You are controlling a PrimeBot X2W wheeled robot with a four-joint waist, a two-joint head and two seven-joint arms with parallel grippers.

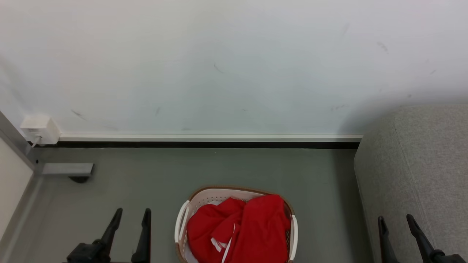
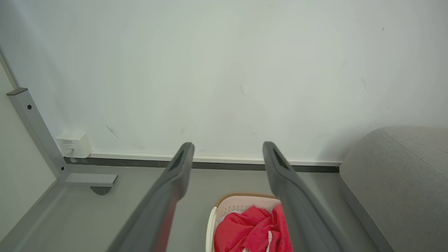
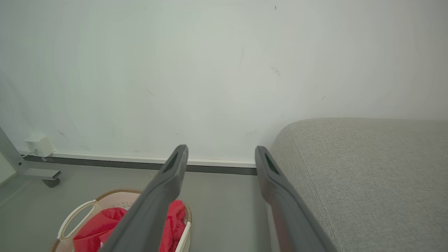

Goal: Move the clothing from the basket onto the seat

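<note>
Red clothing (image 1: 241,230) with white striped trim lies crumpled inside the white perforated basket (image 1: 181,223), which stands on the grey floor at the bottom centre of the head view. The grey seat (image 1: 420,171) rises at the right. My left gripper (image 1: 132,215) stands open to the left of the basket, well apart from it. My right gripper (image 1: 395,221) stands open in front of the seat's edge. The left wrist view has the clothing (image 2: 252,229) low between the open fingers (image 2: 180,168). In the right wrist view the basket (image 3: 78,217) sits lower left and the seat (image 3: 367,175) at right.
A white wall with a dark skirting strip (image 1: 204,144) runs behind the basket. A white socket box (image 1: 39,128) and a grey metal frame foot (image 1: 67,170) sit at the far left. Grey floor (image 1: 321,190) lies open between basket and seat.
</note>
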